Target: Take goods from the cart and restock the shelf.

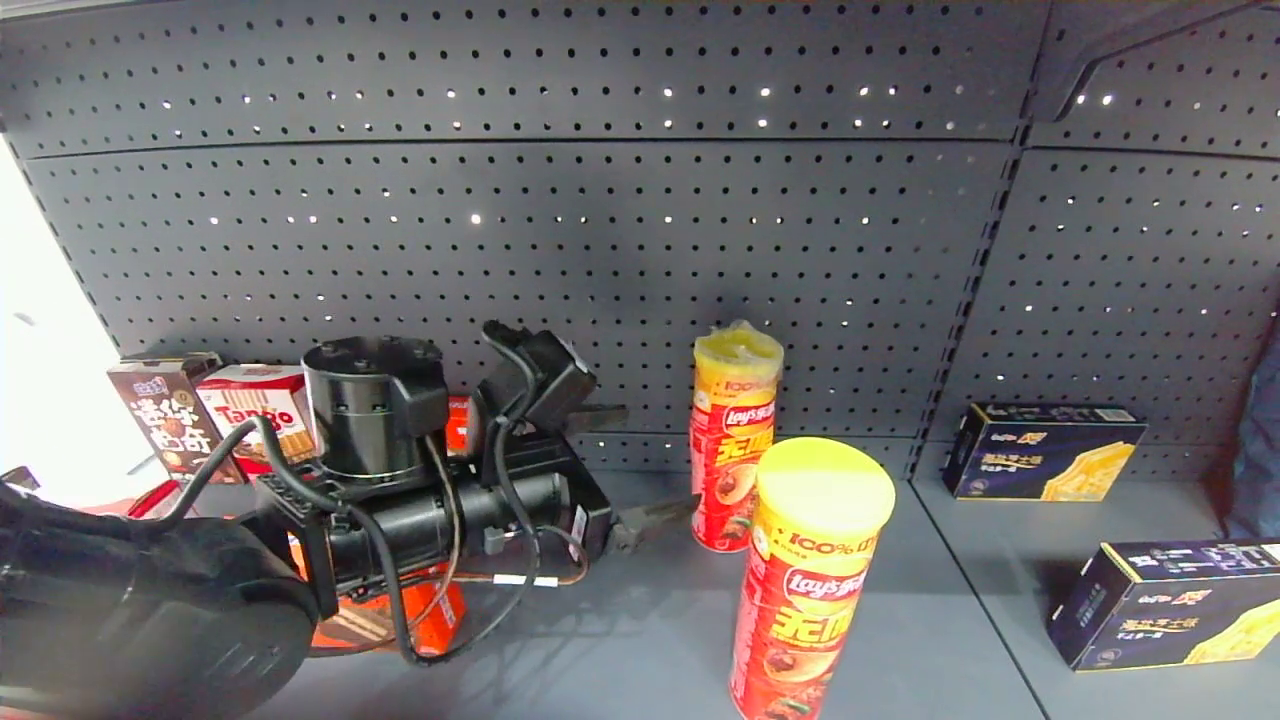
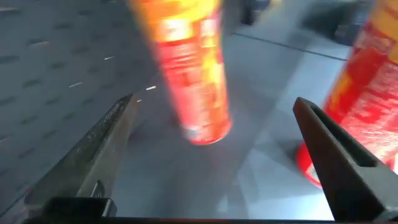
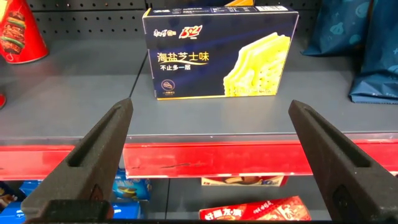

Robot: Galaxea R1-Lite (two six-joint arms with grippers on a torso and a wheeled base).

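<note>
Two red chip cans with yellow lids stand on the grey shelf [image 1: 640, 640]: one at the back [image 1: 735, 440] and one nearer the front [image 1: 815, 580]. My left gripper [image 1: 640, 465] lies over the shelf just left of the back can, open, with nothing between its fingers. In the left wrist view the back can [image 2: 193, 68] stands a little beyond the open left gripper [image 2: 214, 102], and the front can [image 2: 367, 93] is off to one side. My right gripper [image 3: 210, 107] is open in front of the shelf edge, facing a dark blue cracker box [image 3: 217, 53].
Two dark blue boxes [image 1: 1045, 450] [image 1: 1170, 605] sit on the right shelf section. A brown box [image 1: 165, 415] and a red-and-white box [image 1: 255, 410] stand at the back left, an orange pack [image 1: 440, 610] under my left arm. A red price strip [image 3: 249, 158] edges the shelf.
</note>
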